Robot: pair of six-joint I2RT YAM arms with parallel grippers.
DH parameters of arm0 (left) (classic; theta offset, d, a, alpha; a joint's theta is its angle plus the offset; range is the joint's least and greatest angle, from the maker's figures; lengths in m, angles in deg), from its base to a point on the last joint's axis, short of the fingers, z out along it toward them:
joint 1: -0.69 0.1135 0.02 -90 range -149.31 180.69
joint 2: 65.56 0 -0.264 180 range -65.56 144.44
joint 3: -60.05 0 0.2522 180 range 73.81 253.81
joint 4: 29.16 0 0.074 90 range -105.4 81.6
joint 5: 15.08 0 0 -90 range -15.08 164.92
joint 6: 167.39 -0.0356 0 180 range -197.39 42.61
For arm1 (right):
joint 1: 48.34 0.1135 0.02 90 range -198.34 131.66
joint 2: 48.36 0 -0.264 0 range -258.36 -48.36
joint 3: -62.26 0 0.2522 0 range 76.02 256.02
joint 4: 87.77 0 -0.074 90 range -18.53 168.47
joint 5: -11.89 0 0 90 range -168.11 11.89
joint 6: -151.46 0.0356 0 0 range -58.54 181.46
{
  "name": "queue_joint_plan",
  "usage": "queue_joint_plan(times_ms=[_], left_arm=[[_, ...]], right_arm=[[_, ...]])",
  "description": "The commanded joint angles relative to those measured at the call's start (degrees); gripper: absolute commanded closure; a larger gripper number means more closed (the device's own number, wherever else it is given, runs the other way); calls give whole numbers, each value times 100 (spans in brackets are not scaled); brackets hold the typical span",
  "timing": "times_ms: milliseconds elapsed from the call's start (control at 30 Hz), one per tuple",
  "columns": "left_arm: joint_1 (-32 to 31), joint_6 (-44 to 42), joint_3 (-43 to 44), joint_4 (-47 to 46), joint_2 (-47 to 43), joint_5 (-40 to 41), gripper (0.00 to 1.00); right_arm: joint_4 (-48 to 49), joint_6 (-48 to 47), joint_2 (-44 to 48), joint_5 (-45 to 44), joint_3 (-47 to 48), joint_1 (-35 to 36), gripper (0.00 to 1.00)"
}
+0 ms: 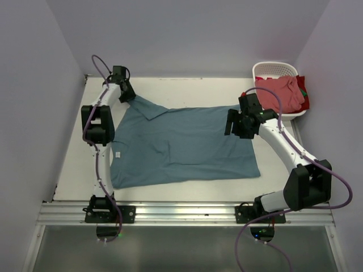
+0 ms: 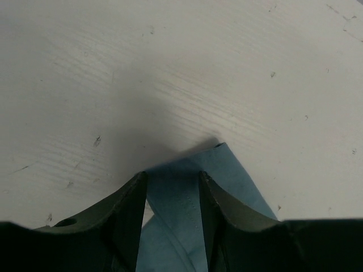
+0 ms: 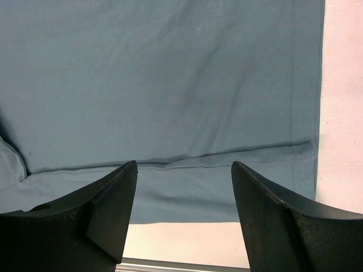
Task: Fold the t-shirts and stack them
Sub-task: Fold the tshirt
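A teal-blue t-shirt (image 1: pixel 181 141) lies spread flat on the white table (image 1: pixel 187 88), its small white neck label (image 1: pixel 118 153) toward the left edge. My left gripper (image 1: pixel 129 97) is down at the shirt's far-left sleeve. In the left wrist view its fingers (image 2: pixel 172 174) stand apart, astride the sleeve tip (image 2: pixel 227 170), which lies flat between them. My right gripper (image 1: pixel 229 126) hovers open over the shirt's right side. In the right wrist view the hem (image 3: pixel 170 73) passes under the gripper (image 3: pixel 184 164), which holds nothing. A salmon pink-red t-shirt (image 1: pixel 281 93) is heaped in the basket.
The white slotted basket (image 1: pixel 275 69) stands at the back right corner, against the walls. Something dark red and green (image 1: pixel 304 96) pokes out beside the pink shirt. A metal rail (image 1: pixel 187 212) runs along the near edge, and bare table (image 3: pixel 340 113) shows to the shirt's right.
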Motion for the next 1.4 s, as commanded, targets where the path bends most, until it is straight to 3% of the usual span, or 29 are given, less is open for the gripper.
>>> queue_joint_plan(times_ms=[0,467,800,1067,1367], left_arm=[[36,-178,-297,19,-341,263,54],[36,-301,-939,-649,-947,245,53],[36,-328,-1036,-623,-1062,395,51],[36,-293,-527,-141,-466,395,51],[36,-293,-96,237,273,87,64]], right_arm=[[156,-21,-44,35,122,27,29],[156,-39,-62,-9,131,27,29],[182,-48,-97,18,104,27,30],[174,-74,-79,0,78,27,29],[156,-74,-88,-17,96,27,30]])
